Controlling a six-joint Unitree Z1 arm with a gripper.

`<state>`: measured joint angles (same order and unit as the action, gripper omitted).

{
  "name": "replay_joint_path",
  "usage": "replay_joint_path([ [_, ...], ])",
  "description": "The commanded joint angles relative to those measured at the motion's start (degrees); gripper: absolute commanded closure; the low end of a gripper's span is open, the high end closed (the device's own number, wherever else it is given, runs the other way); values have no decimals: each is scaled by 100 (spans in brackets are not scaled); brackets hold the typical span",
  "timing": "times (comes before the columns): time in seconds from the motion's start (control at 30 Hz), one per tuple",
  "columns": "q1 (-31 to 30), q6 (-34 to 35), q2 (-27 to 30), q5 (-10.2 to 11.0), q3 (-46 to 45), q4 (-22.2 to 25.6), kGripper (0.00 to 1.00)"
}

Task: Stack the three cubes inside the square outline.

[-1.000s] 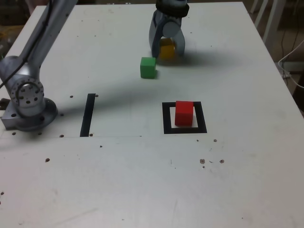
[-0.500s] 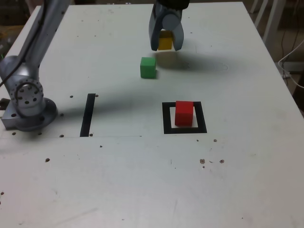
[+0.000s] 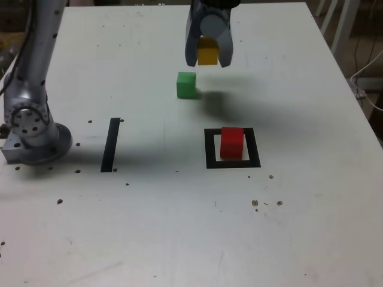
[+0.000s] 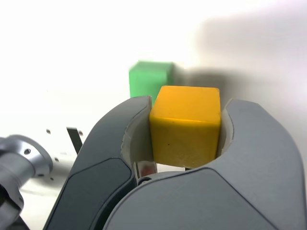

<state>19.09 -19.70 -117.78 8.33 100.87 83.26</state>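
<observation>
Item: small matte yellow cube, rigid, evidently light, plain faces likely to slip little. Location: clamped between the jaws of the grey two-finger gripper, clear of the white table; jaws bear on two opposite flat faces, the sound hold. Below the gripper and nearer the camera: matte red cube inside the black tape square outline. Just beside the gripper: matte green cube.

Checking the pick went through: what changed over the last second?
The end effector lifted the yellow cube off the table, carrying it slightly toward the camera in the exterior view. The green cube, and the red cube inside the square outline, stayed put.
</observation>
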Motion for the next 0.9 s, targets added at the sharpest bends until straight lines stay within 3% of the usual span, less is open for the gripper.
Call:
replay_joint_path([
  [0.0, -186, 142, 118, -73, -113, 12, 74],
  [0.2, -806, 527, 470, -261, -326, 55, 74],
  [0.37, -1342, 835, 626, -549, -390, 151, 74],
  [0.87, -2378, 1558, 416, -1030, -421, 13, 74],
])
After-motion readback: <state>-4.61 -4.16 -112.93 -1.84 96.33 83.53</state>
